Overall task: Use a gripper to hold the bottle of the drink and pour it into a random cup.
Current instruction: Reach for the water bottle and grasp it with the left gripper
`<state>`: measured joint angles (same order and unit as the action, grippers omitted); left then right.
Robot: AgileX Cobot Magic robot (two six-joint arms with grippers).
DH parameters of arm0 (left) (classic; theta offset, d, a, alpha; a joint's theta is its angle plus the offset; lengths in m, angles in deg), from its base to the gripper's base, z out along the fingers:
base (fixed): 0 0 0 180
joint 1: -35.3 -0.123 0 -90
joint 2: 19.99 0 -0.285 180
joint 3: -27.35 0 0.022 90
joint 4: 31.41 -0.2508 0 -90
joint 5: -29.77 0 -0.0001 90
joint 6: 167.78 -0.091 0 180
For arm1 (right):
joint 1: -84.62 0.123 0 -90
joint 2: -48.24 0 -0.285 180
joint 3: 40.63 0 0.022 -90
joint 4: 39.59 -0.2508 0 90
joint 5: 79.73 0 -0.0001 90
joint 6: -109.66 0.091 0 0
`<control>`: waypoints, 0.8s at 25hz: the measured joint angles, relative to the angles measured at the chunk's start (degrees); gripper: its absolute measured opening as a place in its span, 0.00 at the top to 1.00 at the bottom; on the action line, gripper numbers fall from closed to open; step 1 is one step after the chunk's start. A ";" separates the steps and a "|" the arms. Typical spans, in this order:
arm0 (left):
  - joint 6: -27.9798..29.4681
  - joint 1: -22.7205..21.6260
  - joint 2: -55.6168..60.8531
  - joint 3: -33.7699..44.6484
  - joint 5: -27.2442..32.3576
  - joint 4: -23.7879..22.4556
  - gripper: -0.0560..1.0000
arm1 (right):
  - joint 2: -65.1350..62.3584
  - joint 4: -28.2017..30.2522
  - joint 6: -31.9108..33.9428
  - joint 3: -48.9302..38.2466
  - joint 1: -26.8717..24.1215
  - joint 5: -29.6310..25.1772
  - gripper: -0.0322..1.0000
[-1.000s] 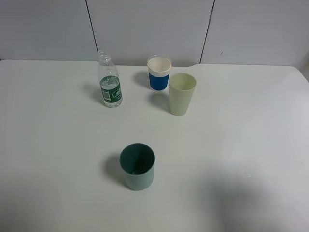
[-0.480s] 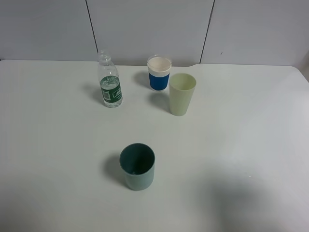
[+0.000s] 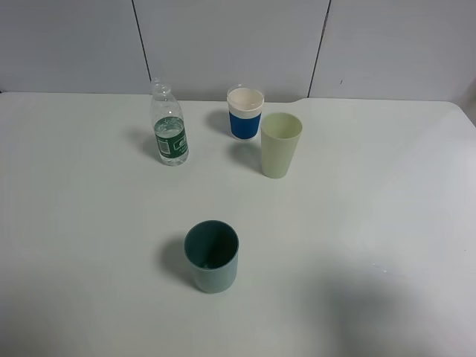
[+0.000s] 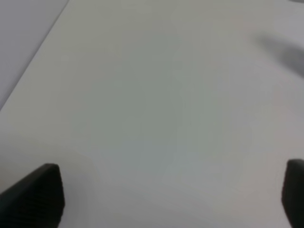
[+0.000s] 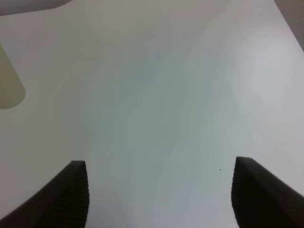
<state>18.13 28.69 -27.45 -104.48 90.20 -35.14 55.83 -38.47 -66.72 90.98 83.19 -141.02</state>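
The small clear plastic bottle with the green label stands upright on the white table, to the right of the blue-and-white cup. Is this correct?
Not quite. The small clear plastic bottle with the green label stands to the left of the blue-and-white cup, not its right; the exterior high view shows this. It is upright on the white table.

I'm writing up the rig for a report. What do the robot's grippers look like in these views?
Little shows. Of the left gripper only two fingertips are in view: black, blocky, with a finely textured surface. The right gripper looks alike, its black pads finely ridged with slanted upper edges. No cables, labels or markings appear, and the high camera shows no arm.
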 joint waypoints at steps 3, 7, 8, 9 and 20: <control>0.00 0.00 0.00 0.00 0.00 0.00 0.08 | 0.00 0.00 0.00 0.00 0.00 0.00 0.35; 0.00 0.00 0.00 0.00 0.00 0.00 0.08 | 0.00 0.00 0.00 0.00 0.00 0.00 0.35; 0.00 0.00 0.00 0.00 0.00 0.00 0.08 | 0.00 0.00 0.00 0.00 0.00 0.00 0.35; 0.00 0.00 0.00 0.00 0.00 0.00 0.08 | 0.00 0.00 0.00 0.00 0.00 0.00 0.35; 0.00 0.00 -8.00 -2.98 -6.59 -0.03 0.08 | 0.00 0.00 0.00 0.00 0.00 0.00 0.35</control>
<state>18.13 28.69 -35.45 -107.46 83.61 -35.16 55.83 -38.47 -66.72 90.98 83.19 -141.02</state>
